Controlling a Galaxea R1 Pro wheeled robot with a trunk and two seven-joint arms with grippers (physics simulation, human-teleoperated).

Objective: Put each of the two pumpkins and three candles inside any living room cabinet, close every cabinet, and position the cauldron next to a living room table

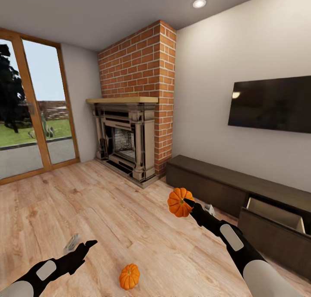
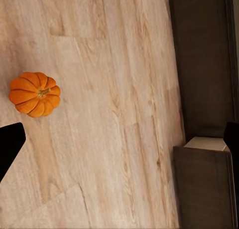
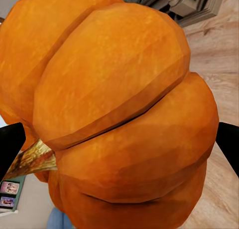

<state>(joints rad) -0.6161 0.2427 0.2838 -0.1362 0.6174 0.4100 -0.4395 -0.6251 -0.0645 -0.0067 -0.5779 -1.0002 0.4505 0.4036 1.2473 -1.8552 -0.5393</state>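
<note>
Right gripper (image 1: 186,205) pinching ribbed orange pumpkin (image 1: 179,202), held aloft in front of low dark-brown TV cabinet (image 1: 207,176). One cabinet drawer (image 1: 276,215) pulled open, pale inside showing. Second pumpkin (image 1: 129,276) on wood floor (image 1: 108,210), well apart from cabinet. Left gripper (image 1: 82,245) empty, near floor pumpkin; fingers' spread: cannot tell. Step in hand: carrying first pumpkin to cabinet. Next move likely: swing over open drawer, lower, release.

head camera looks forward and down over the wood floor (image 1: 86,202) toward the fireplace. left wrist camera looks down on floor, sharing the loose pumpkin (image 1: 129,276) with it. right wrist camera sits tight against the held pumpkin (image 3: 119,114).
</note>
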